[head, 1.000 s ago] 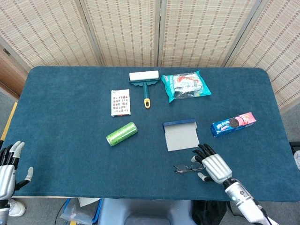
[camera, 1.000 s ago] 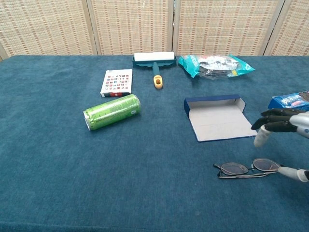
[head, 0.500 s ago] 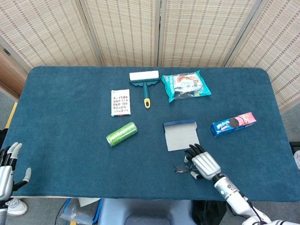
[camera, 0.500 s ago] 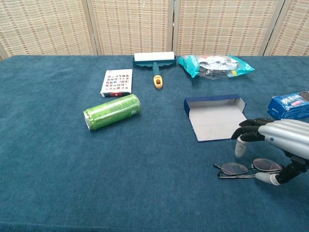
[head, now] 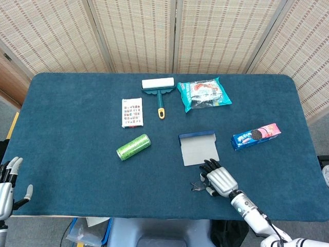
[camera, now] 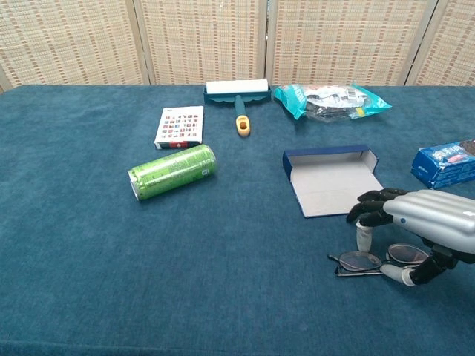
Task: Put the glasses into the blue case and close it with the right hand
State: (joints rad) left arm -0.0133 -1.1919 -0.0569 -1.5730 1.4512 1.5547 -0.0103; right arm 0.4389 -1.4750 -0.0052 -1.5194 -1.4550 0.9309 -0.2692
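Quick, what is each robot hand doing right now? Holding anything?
Left robot hand: open, fingers apart, holding nothing, at the table's edge.
Right robot hand: over the glasses, fingers around them; whether it grips them cannot be told.

the head view looks steeply down from above the robot's edge of the table, taking in the whole top and the screen behind. the chest view sits lower and nearer, looking down at a slant across the cloth toward that screen. both share the case, can and right hand.
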